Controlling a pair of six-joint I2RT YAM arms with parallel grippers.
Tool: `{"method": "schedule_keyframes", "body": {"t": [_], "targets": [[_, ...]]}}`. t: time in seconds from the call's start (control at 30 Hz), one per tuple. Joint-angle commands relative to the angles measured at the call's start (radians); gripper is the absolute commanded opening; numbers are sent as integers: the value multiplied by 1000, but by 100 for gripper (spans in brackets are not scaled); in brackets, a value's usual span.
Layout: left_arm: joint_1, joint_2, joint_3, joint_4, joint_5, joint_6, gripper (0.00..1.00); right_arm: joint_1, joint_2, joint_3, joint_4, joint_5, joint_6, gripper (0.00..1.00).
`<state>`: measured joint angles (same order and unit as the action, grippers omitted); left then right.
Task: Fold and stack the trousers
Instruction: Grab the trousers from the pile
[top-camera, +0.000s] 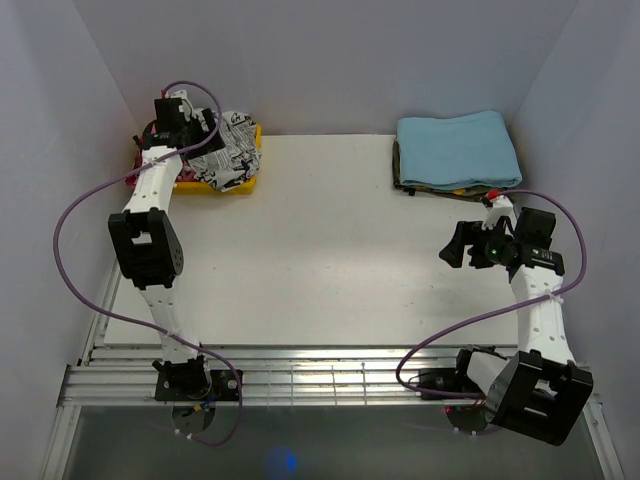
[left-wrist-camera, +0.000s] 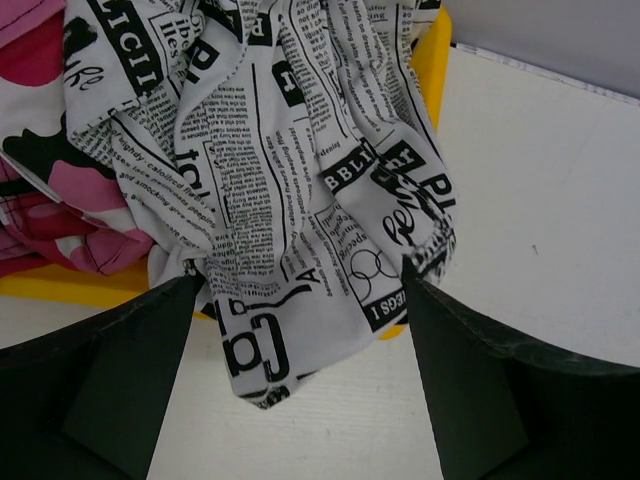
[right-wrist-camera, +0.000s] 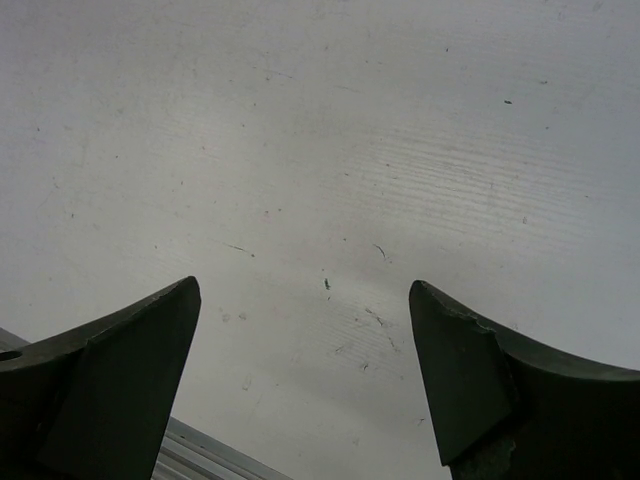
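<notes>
trousers: crumpled newsprint cloth lying heaped in the yellow bin, spilling over its rim
left gripper: hovering released above the bin
right gripper: hanging released over the scuffed table, well apart from the bin

What I count
One pair of newspaper-print trousers, one pink camouflage garment, one yellow bin, one light blue folded cloth.
</notes>
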<state>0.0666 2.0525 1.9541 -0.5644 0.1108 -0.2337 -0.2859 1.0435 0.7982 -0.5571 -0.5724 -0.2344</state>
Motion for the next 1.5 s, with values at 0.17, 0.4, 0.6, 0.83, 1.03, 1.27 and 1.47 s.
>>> {"method": "schedule_keyframes", "body": {"t": [0.17, 0.4, 0.6, 0.83, 1.03, 1.27, 1.47], "targets": [[6, 66, -4, 339, -85, 22, 98, 1, 35, 22, 10, 2, 17, 90], [6, 267, 127, 503, -134, 31, 98, 1, 79, 36, 19, 29, 33, 90], [6, 388, 160, 706, -76, 57, 97, 1, 82, 16, 43, 59, 49, 90], [6, 544, 332, 718, -56, 71, 77, -1, 82, 39, 11, 88, 38, 90], [6, 474, 413, 741, 156, 4, 16, -1, 69, 33, 14, 71, 38, 90], [6, 162, 353, 750, 332, -133, 0, -1, 58, 61, 11, 14, 23, 90], [6, -96, 272, 749, 440, -213, 0, -1, 44, 131, 6, -24, 6, 90]]}}
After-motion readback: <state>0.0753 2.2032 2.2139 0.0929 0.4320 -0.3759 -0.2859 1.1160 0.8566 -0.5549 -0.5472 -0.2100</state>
